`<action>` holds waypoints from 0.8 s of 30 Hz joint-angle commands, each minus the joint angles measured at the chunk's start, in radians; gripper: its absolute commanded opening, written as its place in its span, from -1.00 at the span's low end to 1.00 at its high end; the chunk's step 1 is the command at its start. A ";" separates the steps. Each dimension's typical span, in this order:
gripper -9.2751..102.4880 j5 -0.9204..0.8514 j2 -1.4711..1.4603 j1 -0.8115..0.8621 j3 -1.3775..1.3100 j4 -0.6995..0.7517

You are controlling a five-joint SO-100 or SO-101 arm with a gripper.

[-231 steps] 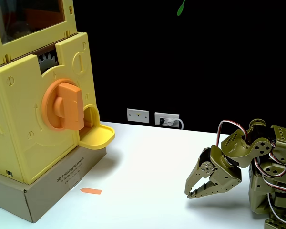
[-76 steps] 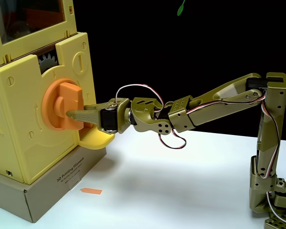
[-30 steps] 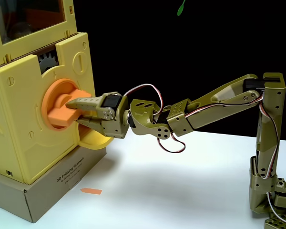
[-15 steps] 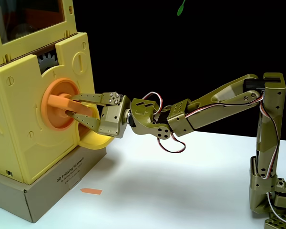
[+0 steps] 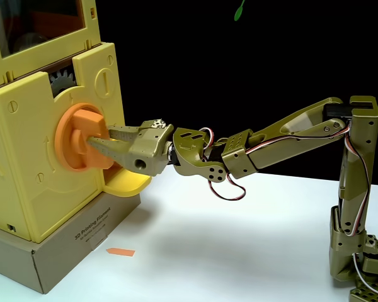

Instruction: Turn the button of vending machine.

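The yellow vending machine (image 5: 25, 189) stands at the left of the fixed view on a cardboard box. Its round orange button (image 5: 72, 135) faces right, and the raised bar across it stands close to upright, leaning a little. My gripper (image 5: 99, 138) reaches in from the right at the end of the stretched-out olive arm. Its jaws are closed on the bar, one finger (image 5: 120, 131) higher and further back, the other lower and across the front of the bar.
The yellow scoop tray (image 5: 127, 183) juts out just below the gripper. A grey gear (image 5: 64, 80) and a clear window (image 5: 38, 19) sit above the button. The cardboard box (image 5: 82, 236) holds the machine up. An orange arrow marker (image 5: 120, 252) lies on the white table. The arm's base (image 5: 359, 264) is at the far right.
The gripper came from the table to the button and closed on its bar. Over the last second wrist and bar turned together, from tilted through level to near upright.
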 commanded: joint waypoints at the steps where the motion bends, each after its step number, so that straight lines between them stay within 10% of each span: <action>1: -0.83 0.130 0.100 0.017 -0.011 -0.012; 18: -0.82 0.202 0.118 0.020 0.008 0.066; 24: -0.48 0.127 0.118 0.008 0.021 0.071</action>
